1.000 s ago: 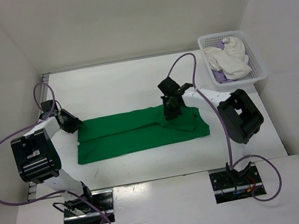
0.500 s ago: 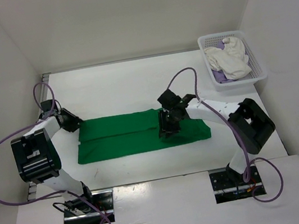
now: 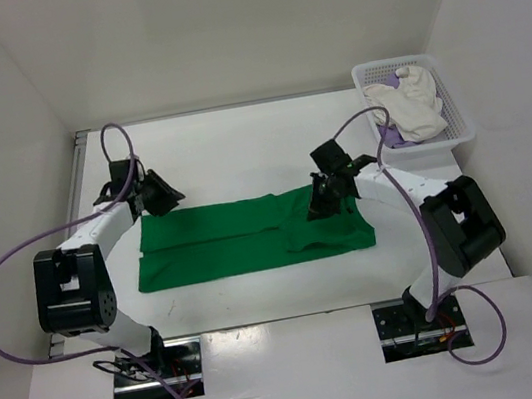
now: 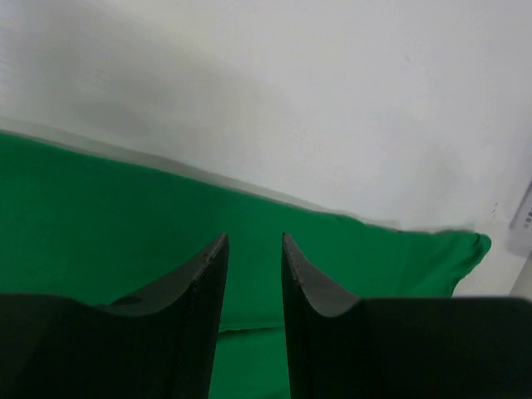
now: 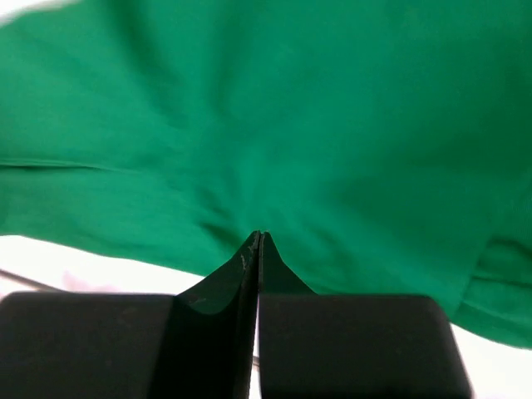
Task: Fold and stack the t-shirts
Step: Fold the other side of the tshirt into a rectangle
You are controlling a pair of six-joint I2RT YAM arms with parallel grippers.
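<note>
White tabletop (image 3: 229,155): green t-shirt (image 3: 232,240) lies banded at centre, right end effector (image 5: 258,236) closed, hovering empty above it, likely for folding; left end effector (image 4: 253,239) half-open, empty.

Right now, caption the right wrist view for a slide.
Right claw shut and empty above the green t-shirt, creases showing in the cloth.

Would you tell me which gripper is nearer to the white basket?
Right. The right gripper is at the right end of the green t-shirt, just left of the basket and nearer the arms; the left gripper is at the shirt's far left corner.
</note>
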